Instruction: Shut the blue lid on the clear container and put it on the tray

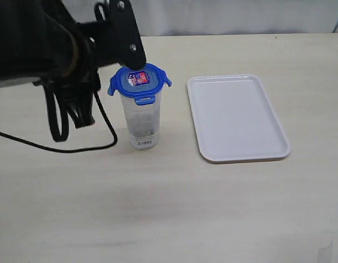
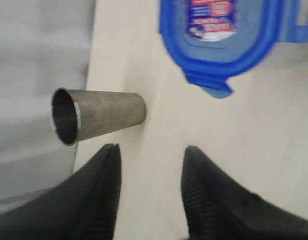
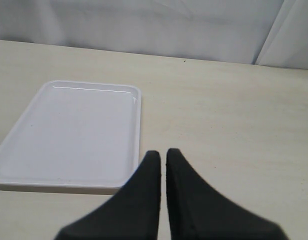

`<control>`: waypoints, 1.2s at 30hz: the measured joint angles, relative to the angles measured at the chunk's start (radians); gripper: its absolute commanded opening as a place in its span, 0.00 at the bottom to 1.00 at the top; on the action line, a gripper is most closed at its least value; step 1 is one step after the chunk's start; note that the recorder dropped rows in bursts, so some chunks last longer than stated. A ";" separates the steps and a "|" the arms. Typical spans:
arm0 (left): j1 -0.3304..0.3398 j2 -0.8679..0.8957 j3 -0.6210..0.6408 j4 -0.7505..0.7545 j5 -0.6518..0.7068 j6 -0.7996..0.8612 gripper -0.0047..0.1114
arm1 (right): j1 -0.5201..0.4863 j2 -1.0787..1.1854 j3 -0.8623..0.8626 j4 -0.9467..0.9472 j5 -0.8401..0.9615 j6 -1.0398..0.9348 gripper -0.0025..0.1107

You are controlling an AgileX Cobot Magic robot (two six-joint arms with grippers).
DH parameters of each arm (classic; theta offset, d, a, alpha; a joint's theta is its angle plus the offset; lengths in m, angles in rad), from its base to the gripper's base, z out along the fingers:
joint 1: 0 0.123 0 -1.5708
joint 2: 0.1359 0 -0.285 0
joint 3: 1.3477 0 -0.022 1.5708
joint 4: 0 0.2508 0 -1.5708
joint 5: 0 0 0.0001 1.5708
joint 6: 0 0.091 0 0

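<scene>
— Blue lid (image 1: 139, 81): status?
— Resting on the clear container (image 1: 141, 120), which stands upright on the table (image 1: 213, 208) toward its far edge, near the tray (image 1: 237, 118) but apart. The flaps look splayed, probably unlatched.
— Procedure?
— Press each flap down squarely. Do not tip the tall body.
— Arm pose?
— Left end effector (image 2: 151, 150) hangs beside the lid's far side, fingers apart, empty, with a steel cup (image 2: 99, 115) ahead. Right end effector (image 3: 163, 152) is closed, empty, by the tray.

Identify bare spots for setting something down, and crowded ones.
Free: all of the white rectangular plastic tray; the table strip between it and the tall clear plastic container; the wide tabletop nearer the camera. Crowded: around the blue plastic lid, under the left arm.
</scene>
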 measured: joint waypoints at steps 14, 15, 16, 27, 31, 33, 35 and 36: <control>0.469 -0.312 0.260 -0.262 -1.077 -0.166 0.04 | 0.000 0.000 0.000 0.000 0.000 0.000 0.06; 0.514 -0.307 0.312 -0.264 -1.203 -0.189 0.04 | 0.000 0.000 0.000 0.000 0.000 0.000 0.06; 0.552 -0.289 0.354 -0.264 -1.292 -0.219 0.04 | 0.000 0.000 0.000 0.000 0.000 0.000 0.06; 0.848 0.140 0.428 0.164 -1.943 -0.486 0.04 | 0.000 0.000 0.000 0.000 0.000 0.000 0.06; 0.872 0.218 0.428 0.183 -2.002 -0.429 0.04 | 0.000 0.000 0.000 0.000 0.000 0.000 0.06; 0.879 0.237 0.428 0.190 -2.026 -0.422 0.04 | 0.000 0.000 0.000 0.000 0.000 0.000 0.06; 0.885 0.243 0.428 0.208 -2.038 -0.418 0.04 | 0.000 0.000 0.000 0.000 0.000 0.000 0.06; 0.888 0.243 0.428 0.222 -2.042 -0.418 0.04 | 0.000 0.000 0.000 0.000 0.000 0.000 0.06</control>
